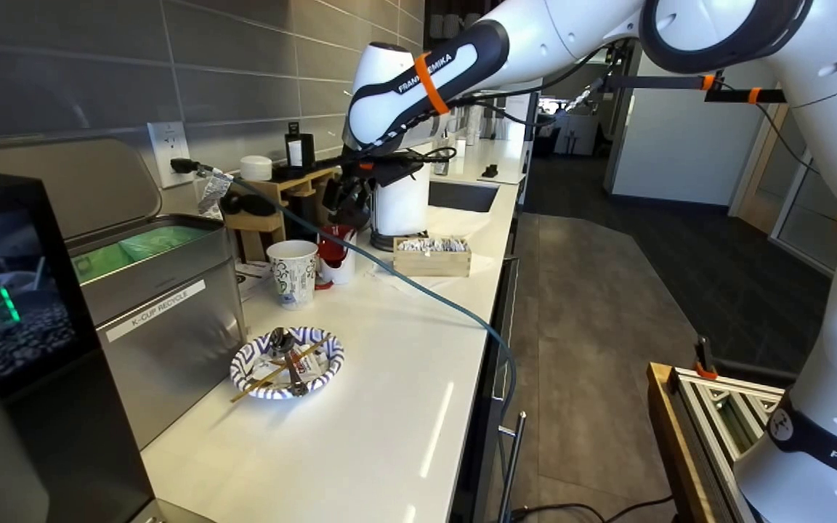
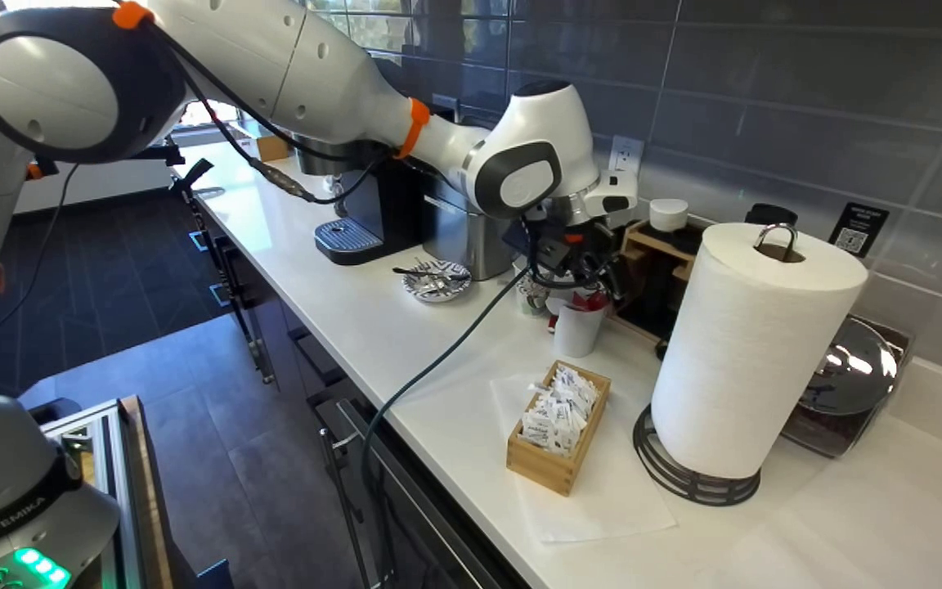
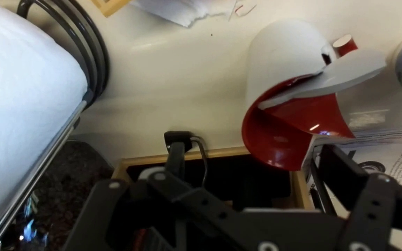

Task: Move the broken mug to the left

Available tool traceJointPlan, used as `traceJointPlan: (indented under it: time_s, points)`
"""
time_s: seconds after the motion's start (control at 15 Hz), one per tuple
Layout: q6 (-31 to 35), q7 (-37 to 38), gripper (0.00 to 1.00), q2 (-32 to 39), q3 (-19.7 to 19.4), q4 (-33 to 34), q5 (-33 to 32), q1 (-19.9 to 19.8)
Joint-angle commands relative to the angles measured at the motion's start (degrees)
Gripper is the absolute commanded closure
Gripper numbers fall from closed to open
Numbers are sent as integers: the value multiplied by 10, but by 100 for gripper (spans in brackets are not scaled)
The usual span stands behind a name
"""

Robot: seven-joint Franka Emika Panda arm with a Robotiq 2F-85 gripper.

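Note:
The broken mug, white outside and bright red inside, stands on the counter in both exterior views (image 1: 342, 270) (image 2: 576, 331). In the wrist view the mug (image 3: 284, 48) shows a jagged, split rim and a large broken piece leaning out of its opening. A red handle stub shows on its side. My gripper (image 3: 253, 151) is open, with its fingers wide apart and nothing held between them. In the wrist view the mug's red rim reaches between the fingers, nearer the right one. In the exterior views the gripper (image 1: 349, 200) (image 2: 581, 262) is above the mug, partly hidden by cables.
A patterned cup (image 1: 293, 272) stands close beside the mug. A paper towel roll (image 2: 753, 352) and a wooden box of packets (image 1: 433, 266) are on its other side. A wooden organizer (image 1: 255, 221) is behind. A patterned dish (image 1: 242, 361) and a recycle bin (image 1: 179, 356) stand further along.

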Motion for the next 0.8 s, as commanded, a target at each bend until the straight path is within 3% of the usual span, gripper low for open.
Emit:
traceJointPlan:
  time_s: [0.0,0.13,0.2,0.33,0.67,0.73]
  points:
    - [-23,-33,16,42,27,51,38,-31]
    - [-28,-44,26,55,34,65,49,-39]
    - [-30,-47,44,60,36,70,52,-42]
    - [-32,-53,61,67,40,80,57,-46]
    - [-41,-71,99,72,52,92,67,-56]
    - [-46,-77,100,69,55,90,69,-57]
